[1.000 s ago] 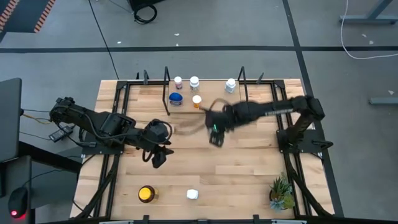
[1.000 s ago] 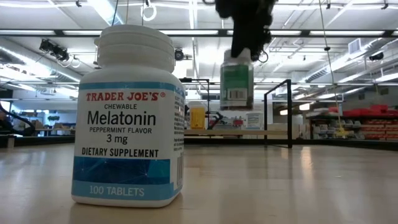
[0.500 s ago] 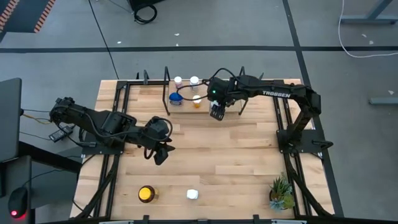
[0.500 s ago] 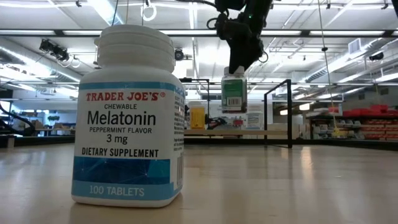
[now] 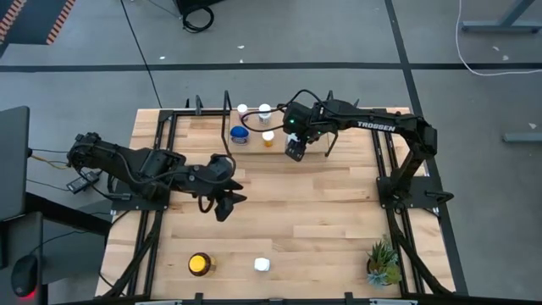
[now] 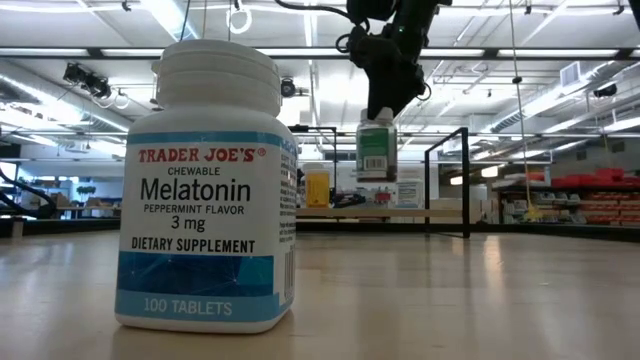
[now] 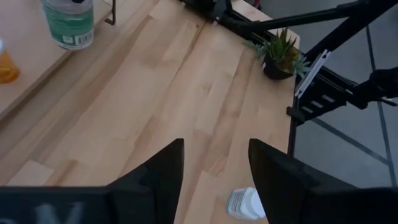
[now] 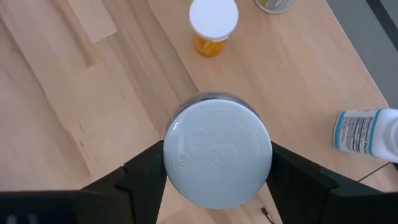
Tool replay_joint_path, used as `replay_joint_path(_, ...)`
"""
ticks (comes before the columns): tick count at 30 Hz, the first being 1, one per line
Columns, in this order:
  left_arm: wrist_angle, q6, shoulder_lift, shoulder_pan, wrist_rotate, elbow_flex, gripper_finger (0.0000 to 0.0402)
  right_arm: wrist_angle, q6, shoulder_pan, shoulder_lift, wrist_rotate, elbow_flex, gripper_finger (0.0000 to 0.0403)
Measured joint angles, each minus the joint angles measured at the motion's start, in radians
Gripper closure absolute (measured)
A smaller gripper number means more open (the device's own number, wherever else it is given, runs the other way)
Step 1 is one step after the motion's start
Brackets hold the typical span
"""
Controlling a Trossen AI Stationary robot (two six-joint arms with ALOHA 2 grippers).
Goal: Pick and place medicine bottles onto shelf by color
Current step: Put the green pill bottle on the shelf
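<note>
**Green-labelled bottle hangs over the shelf, ready to be set down**

Black fingers of the right claw (image 8: 214, 180) pinch a green-labelled bottle (image 6: 376, 148) by the sides just below its white cap, which fills the middle of the right wrist view. The low view shows this bottle hanging upright, clear of the board beneath it. From above, the right claw (image 5: 295, 149) sits over the front edge of the shelf (image 5: 254, 146), with the bottles already placed lying just beyond it: a small orange bottle (image 5: 268, 135) nearest, a blue-lidded bottle (image 5: 240, 134) farther along, and two white-capped bottles (image 5: 265, 110) toward the back.

Across the tabletop (image 5: 339, 212), the left claw (image 7: 214, 168) hovers with its fingers spread and nothing between them; from above, this left claw (image 5: 225, 206) is near the middle-left of the tabletop. Close to the front edge wait an amber bottle (image 5: 200, 264) and a white bottle (image 5: 262, 264), well apart from each other. A potted plant (image 5: 383, 261) stands at the front right corner.

The main risk, as I judge it, lies in the release. The held bottle is near the shelf's front edge, so letting go too early or off to one side could land it half on the lip and tip it onto the tabletop. Lowering at a tilt could make it topple. The orange bottle is near enough that a sideways drift of the claw or the carried bottle might knock it over. Placing it beside the wrong colour group would also spoil the sorting.
</note>
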Motion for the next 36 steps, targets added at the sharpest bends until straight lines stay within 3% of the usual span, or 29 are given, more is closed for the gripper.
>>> replay_joint_path(19, -0.001, 0.0, 0.0, -0.06, 0.001, 0.0, 0.0225, 0.051, 0.005, -0.083, 0.0, 0.045, 0.0, 0.0152)
replay_joint_path(36, 0.128, -0.072, 0.0, 0.046, 0.0, 0.0, 0.0228, 0.155, -0.168, -0.208, 0.038, -0.029, -0.002, 0.0153)
